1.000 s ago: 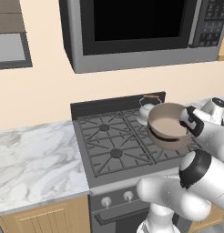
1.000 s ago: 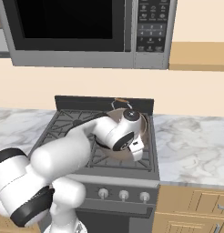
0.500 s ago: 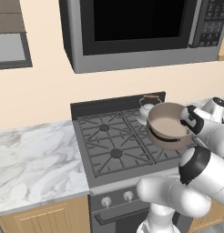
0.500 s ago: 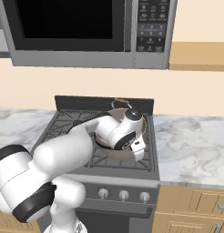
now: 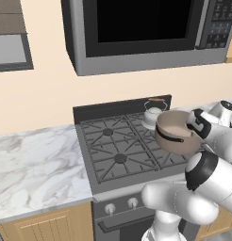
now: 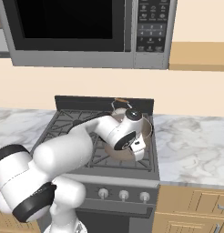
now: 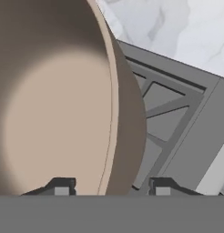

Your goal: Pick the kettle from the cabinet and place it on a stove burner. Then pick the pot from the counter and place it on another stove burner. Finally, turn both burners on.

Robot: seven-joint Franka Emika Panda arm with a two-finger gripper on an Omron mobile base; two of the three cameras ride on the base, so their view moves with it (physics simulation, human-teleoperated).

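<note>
Jaws [image 7: 109, 191] are open around the rim of the pot [image 5: 177, 132], which sits level on the front-right burner, clear of the kettle [image 5: 152, 113] behind.

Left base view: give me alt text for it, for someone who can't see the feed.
The gripper is open around the rim of the pot, which stands level on the right side of the stove. The kettle stands on the back right burner behind it, under the microwave, with marble counter to the left.

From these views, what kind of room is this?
A rendered home kitchen: a gas stove with knobs set into a marble counter, a microwave mounted above it, and a kettle and pot over the burners.
</note>
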